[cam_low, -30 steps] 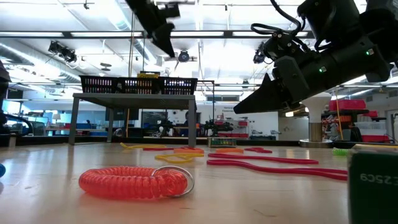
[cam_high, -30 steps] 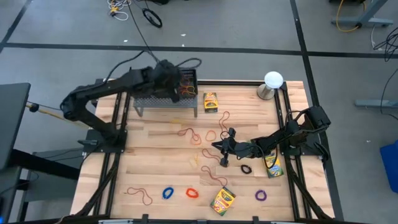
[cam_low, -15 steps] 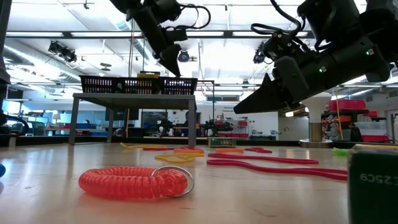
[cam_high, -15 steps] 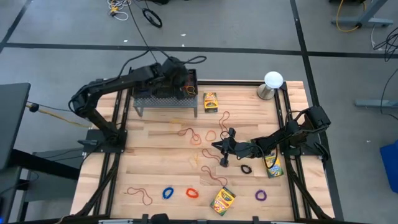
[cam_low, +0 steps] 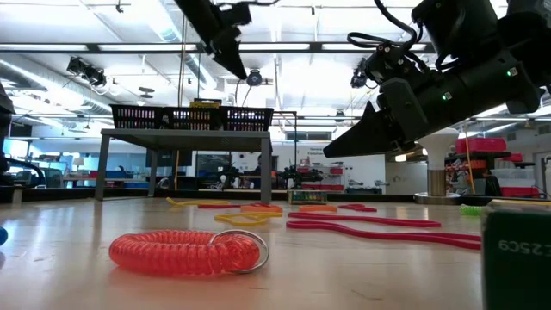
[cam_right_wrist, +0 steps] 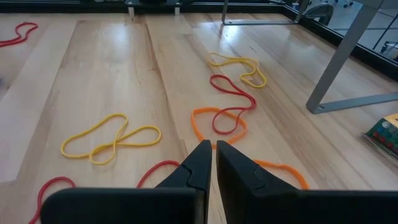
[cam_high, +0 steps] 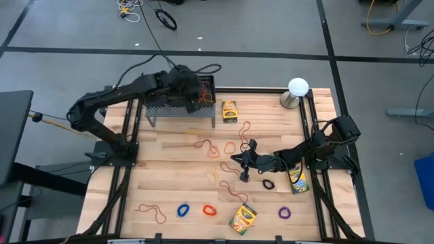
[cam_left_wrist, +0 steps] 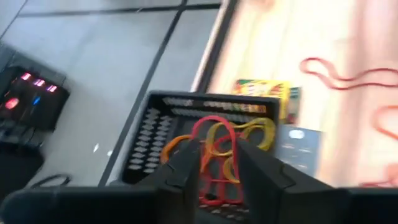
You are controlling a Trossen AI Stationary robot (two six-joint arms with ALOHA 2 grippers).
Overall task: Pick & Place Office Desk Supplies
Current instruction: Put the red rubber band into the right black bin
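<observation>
Black mesh basket (cam_high: pixel 182 95) holds dropped bands (cam_left_wrist: pixel 219 144); my left gripper (cam_high: pixel 188 76) pulled back above it, fingers parted, empty. Right gripper (cam_high: pixel 239 161) unmoved mid-table, fingers closed, empty. More bands (cam_high: pixel 207 146), crayon boxes (cam_high: pixel 242 217) remain on table.

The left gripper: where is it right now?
In the high view the left gripper is above the black mesh basket at the table's far left, with a crayon box just beside the basket.
</observation>
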